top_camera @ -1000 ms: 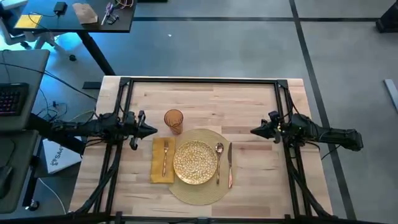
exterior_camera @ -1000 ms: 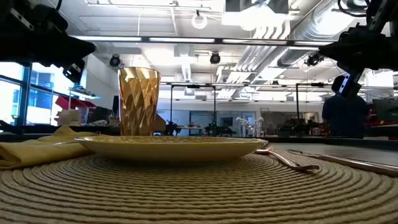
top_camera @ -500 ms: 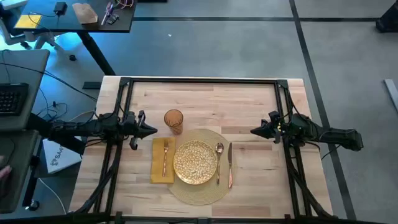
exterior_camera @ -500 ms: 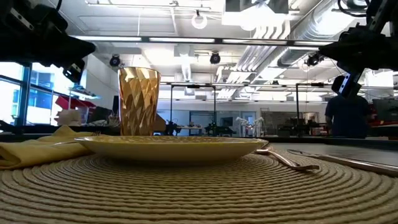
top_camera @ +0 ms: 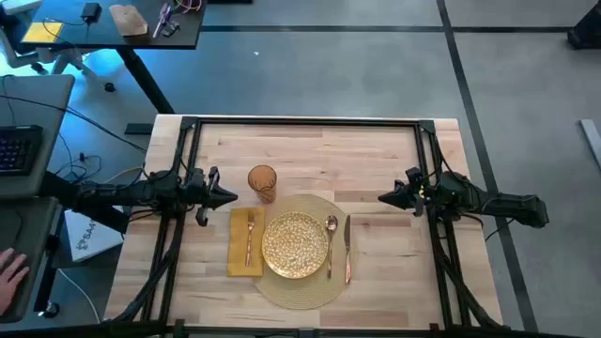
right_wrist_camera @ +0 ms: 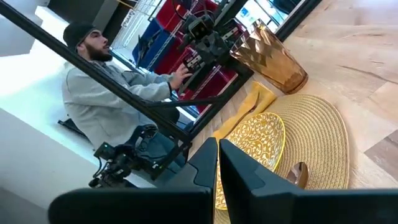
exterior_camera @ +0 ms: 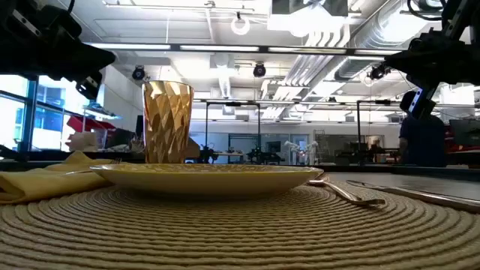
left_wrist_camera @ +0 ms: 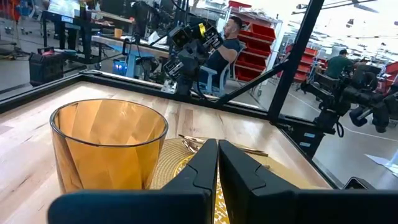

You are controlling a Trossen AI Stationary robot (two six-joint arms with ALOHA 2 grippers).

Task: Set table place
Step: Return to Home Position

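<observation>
While my pressed-together left gripper is hovering beside the faceted amber glass cup, a rightward swing would risk toppling it.

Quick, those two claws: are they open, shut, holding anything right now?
Left gripper: shut, holding nothing, near the cup but not touching it.
Right gripper: shut, holding nothing, off beside the placemat.

Dark slim left arm, right arm; black tapered tool fingers.
</observation>
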